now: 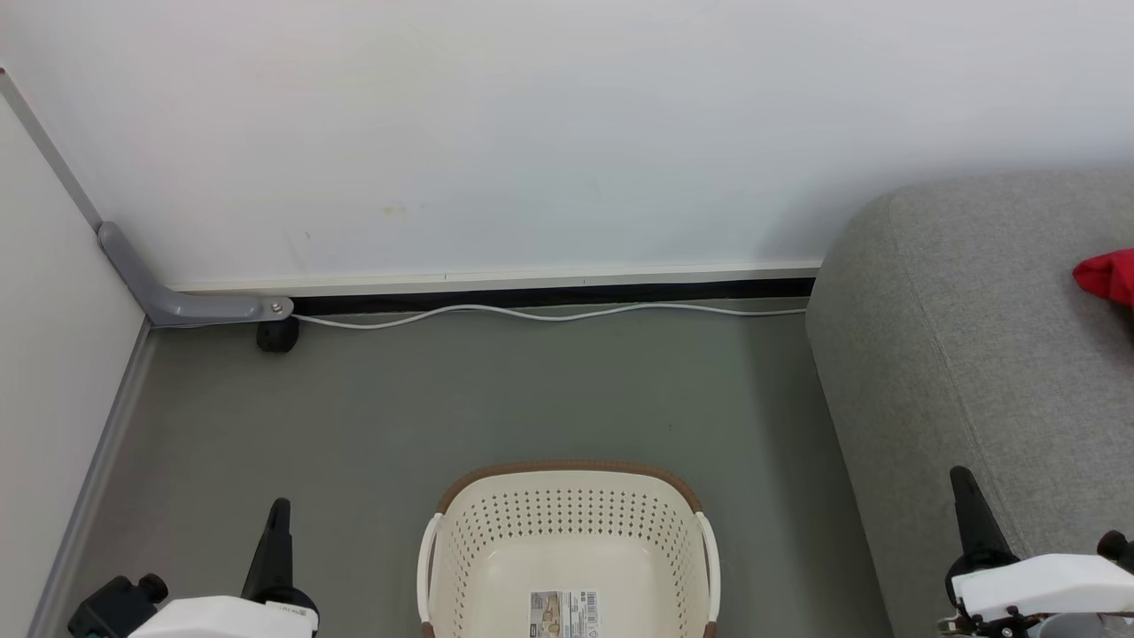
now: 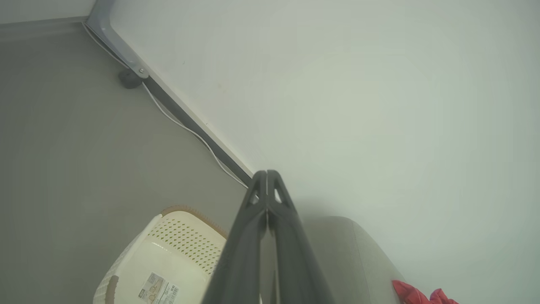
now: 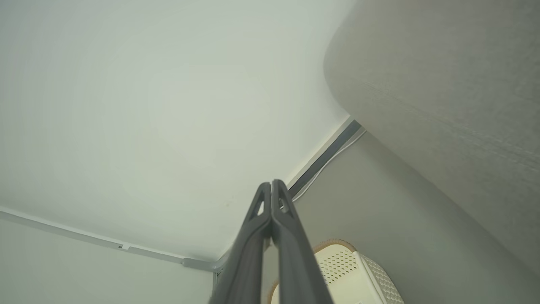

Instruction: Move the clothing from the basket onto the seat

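The cream basket (image 1: 567,523) stands on the floor at the bottom centre, holding nothing but its paper label (image 1: 564,613); it appears too in the left wrist view (image 2: 177,240) and the right wrist view (image 3: 358,270). A bit of red clothing (image 1: 1107,275) lies on the grey sofa seat (image 1: 992,354) at the right edge, also seen as red fabric (image 2: 415,293) on the sofa (image 2: 350,253). My left gripper (image 1: 279,509) is at the lower left, shut and holding nothing (image 2: 267,173). My right gripper (image 1: 961,478) is shut at the lower right, in front of the sofa (image 3: 272,182).
A white wall (image 1: 532,133) with a baseboard runs behind. A white cable (image 1: 549,313) lies along it on the grey floor (image 1: 532,390). A grey bracket (image 1: 186,306) and a black stopper (image 1: 277,335) sit in the left corner, next to a side wall (image 1: 53,354).
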